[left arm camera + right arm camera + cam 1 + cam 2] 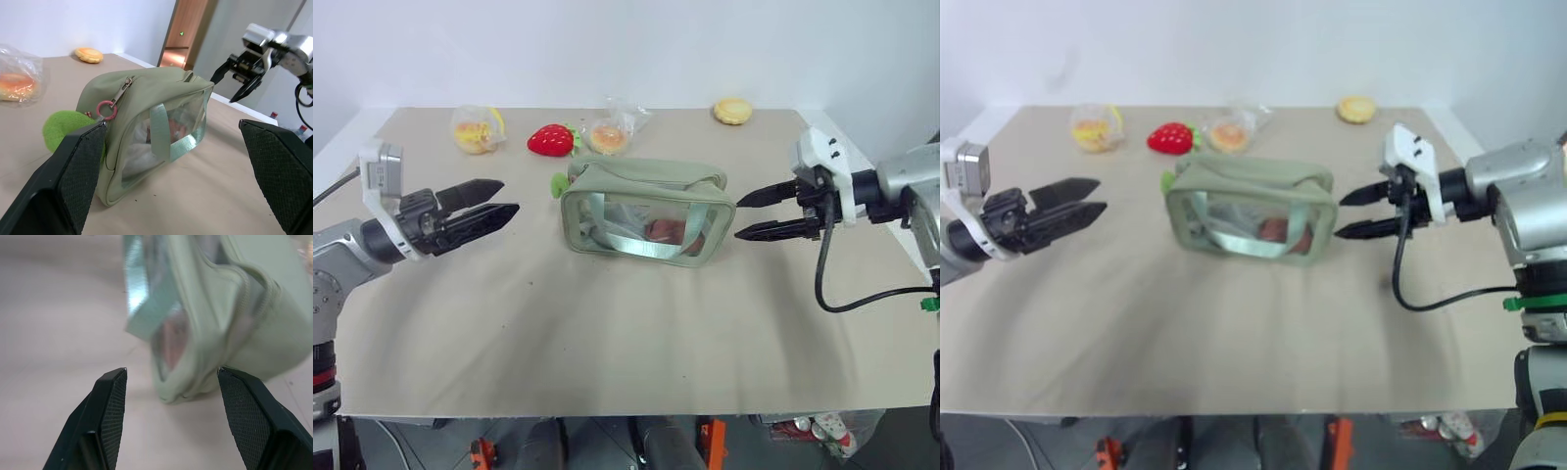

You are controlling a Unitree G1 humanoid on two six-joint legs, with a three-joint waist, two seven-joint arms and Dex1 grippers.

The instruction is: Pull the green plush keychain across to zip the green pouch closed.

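The green pouch (646, 212) sits upright at the table's (607, 352) centre, its zipper run across to the left end; the green plush keychain (63, 128) hangs off that end, at the pouch's nine o'clock, touching it; the left gripper (481, 213) hovers farther out at nine o'clock, fingers spread, holding nothing; the right gripper (766, 213) floats just beside the pouch's three o'clock end, fingers parted, empty
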